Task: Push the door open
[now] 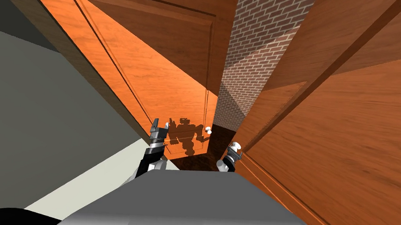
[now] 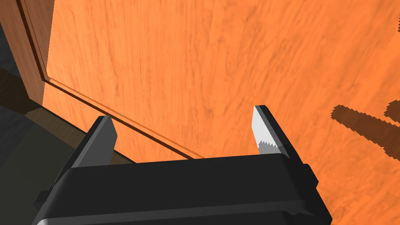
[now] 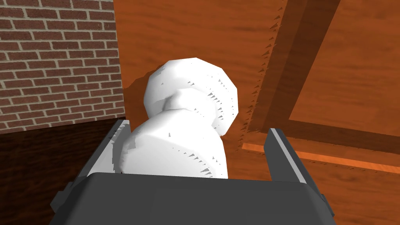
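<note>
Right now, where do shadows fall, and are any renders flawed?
Head view: robot-shaped shadow on the brightly lit left door; right door shaded; wide lens splays lines. Left wrist view: shadow edges stair-stepped. Right wrist view: knob speckled with dark flecks.

floor | dk wood, shadowed | meets brick wall at far end

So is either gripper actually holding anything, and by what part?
Nothing is held. The right gripper is open around the white door knob, not clamped on it. The left gripper is open too, facing the orange door.
</note>
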Robot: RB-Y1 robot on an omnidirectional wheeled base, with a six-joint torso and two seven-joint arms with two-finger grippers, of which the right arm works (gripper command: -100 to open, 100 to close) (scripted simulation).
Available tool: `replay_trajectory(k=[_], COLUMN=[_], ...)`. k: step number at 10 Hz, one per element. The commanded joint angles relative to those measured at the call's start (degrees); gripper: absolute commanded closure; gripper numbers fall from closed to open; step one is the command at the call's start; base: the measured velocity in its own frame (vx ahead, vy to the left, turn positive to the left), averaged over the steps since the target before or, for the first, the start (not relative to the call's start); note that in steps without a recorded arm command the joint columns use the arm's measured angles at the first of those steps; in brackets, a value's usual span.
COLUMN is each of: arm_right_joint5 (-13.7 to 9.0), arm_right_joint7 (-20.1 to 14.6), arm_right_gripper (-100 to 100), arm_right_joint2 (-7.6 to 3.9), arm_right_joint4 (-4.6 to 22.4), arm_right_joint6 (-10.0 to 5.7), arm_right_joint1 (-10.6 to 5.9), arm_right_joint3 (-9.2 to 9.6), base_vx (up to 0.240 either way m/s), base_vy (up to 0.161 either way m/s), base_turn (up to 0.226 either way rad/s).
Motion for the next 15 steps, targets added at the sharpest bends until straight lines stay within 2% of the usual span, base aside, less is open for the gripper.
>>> replay_trajectory(k=[1,3,4,5,6,8,9,12,13,15], arm_right_joint5=[-0.3,-0.3,-0.3,-0.3,-0.3,-0.3,-0.3,-0.3,-0.2,-0.2], arm_right_joint7=[-0.4,-0.4,-0.5,-0.5,-0.5,-0.5,-0.6,-0.6,-0.8,-0.8], arm_right_gripper=[100,100,100,100,100,100,100,100,100,100], arm_right_joint2=[-1.17,-1.17,-1.57,-1.57,-1.57,-1.57,-1.96,-1.96,-2.35,-2.35], arm_right_joint4=[0.5,0.5,0.8,0.8,-0.8,0.8,1.1,1.1,1.4,1.4], arm_right_joint6=[-1.23,-1.23,-1.2,-1.2,-1.2,-1.2,-1.17,-1.17,-1.13,-1.13], arm_right_joint1=[0.95,0.95,0.8,0.8,0.8,0.8,0.64,0.64,0.48,0.48], arm_right_joint3=[-2.05,-2.05,-3.09,-3.09,-3.09,-3.09,-4.25,-4.25,-5.41,-5.41], base_vx=[-0.005,-0.018,-0.016,-0.014,-0.019,0.011,0.007,-0.004,-0.007,-0.013], base_vy=[-0.012,-0.004,-0.008,0.0,-0.006,-0.011,-0.016,0.004,0.001,-0.009], base_turn=[0.089,0.022,0.081,0.086,-0.025,-0.013,0.103,0.02,0.083,0.03])
